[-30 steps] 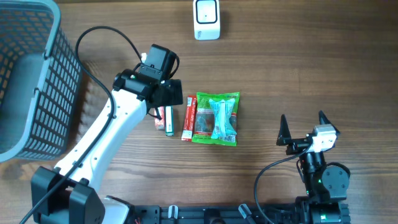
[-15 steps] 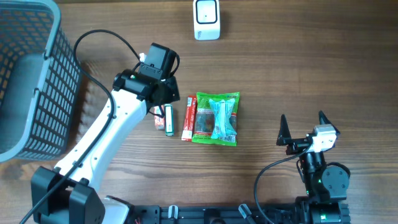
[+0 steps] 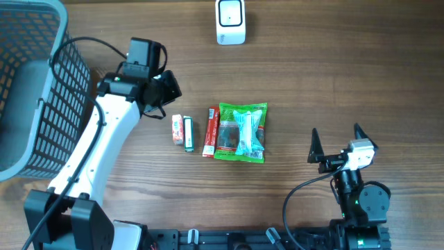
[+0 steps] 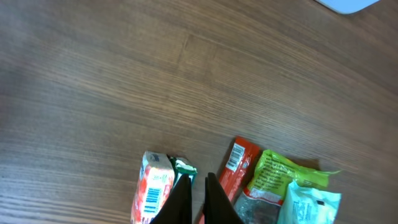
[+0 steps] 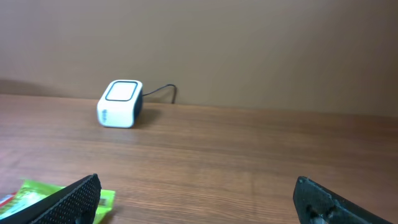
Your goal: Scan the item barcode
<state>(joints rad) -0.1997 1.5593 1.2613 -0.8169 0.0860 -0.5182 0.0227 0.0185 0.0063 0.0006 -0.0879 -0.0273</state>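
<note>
The left gripper [image 4: 198,186] is pinched shut on nothing, so it should reopen and drop squarely over the small orange box [image 3: 177,129], which lies barcode-up to the left of the green packet [image 3: 241,132]. The left arm [image 3: 104,142] hovers up-left of that packet, tilted down. The right gripper [image 3: 336,132] stands spread wide and empty, to the packet's right.

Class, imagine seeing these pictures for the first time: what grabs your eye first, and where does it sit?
The bright green snack packet in the middle of the table, with a red bar beside it on the left. Next, the grey basket at the far left edge and the white scanner at the top edge.
</note>
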